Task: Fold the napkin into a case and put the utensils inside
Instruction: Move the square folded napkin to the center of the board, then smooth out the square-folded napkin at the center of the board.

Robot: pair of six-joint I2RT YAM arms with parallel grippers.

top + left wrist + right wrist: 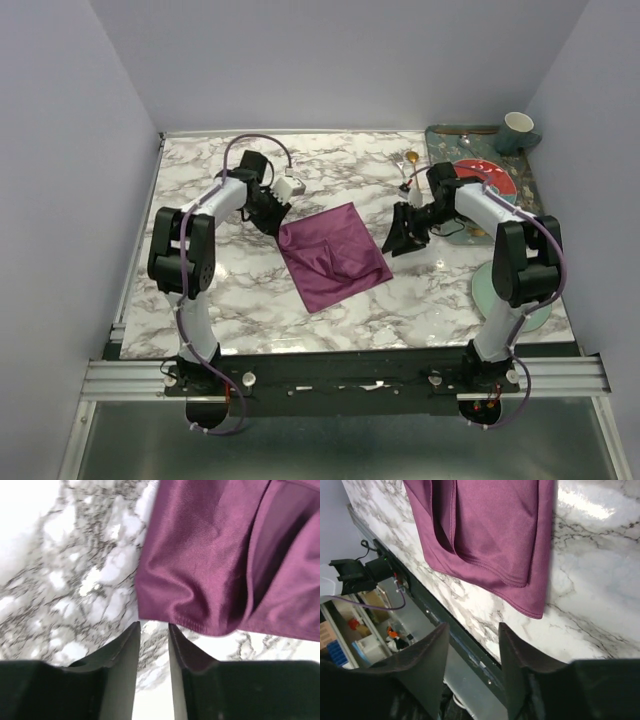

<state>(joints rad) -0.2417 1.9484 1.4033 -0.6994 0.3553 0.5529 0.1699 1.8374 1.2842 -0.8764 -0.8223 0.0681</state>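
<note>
The plum-purple napkin (333, 257) lies on the marble table as a tilted, roughly square fold with a raised crease down its middle. My left gripper (272, 222) is at the cloth's upper-left corner. In the left wrist view its jaws (154, 626) stand a little apart with only marble between them, and the napkin (215, 555) hem lies just past the tips. My right gripper (400, 240) hangs to the right of the cloth. It is open (472, 627) and holds nothing, with the napkin (490, 530) in layers beyond it. A gold spoon (410, 158) lies behind the right gripper. I cannot make out the fork.
A dark green tray (445, 135) at the back right carries a red plate (480, 172) and a pale mug (518, 127). A pale green plate (485, 292) lies under the right arm. The table's front rail (470, 650) shows in the right wrist view.
</note>
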